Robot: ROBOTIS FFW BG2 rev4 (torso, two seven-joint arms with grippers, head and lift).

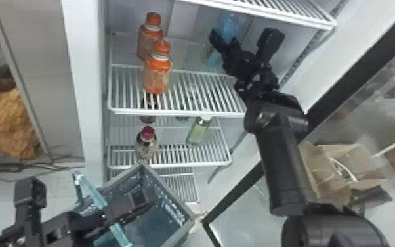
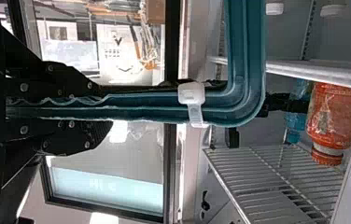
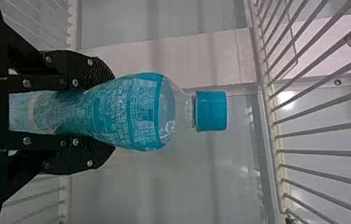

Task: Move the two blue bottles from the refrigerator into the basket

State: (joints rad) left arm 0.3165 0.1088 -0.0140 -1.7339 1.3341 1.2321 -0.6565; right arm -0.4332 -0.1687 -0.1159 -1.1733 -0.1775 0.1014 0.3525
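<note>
Blue bottle is roughly upright, cap up, long axis close to vertical; base is at the low end, past my right gripper. In the right wrist view it lies sideways, cap pointing away from the wrist. Blue screw cap, clear neck and shoulder, blue label with pale print and a darker band at its top edge. Body swells under the shoulder, then pinches in toward the jaws. Right jaws are clamped on the lower body, one on each side. Bottle is inside the refrigerator, toward its right side, above the upper wire shelf. Can't tell if the base touches the wire.

Same shelf, farther left: two orange bottles, rear one and front one, both upright, caps on. Shelf below: red-capped bottle on the left, green bottle to its right.

Basket is low in front of the refrigerator, blue-grey with perforated walls. I've got its teal handle clenched in the left gripper. White clip wraps the handle beyond the jaws. Open cardboard box off to the right.
</note>
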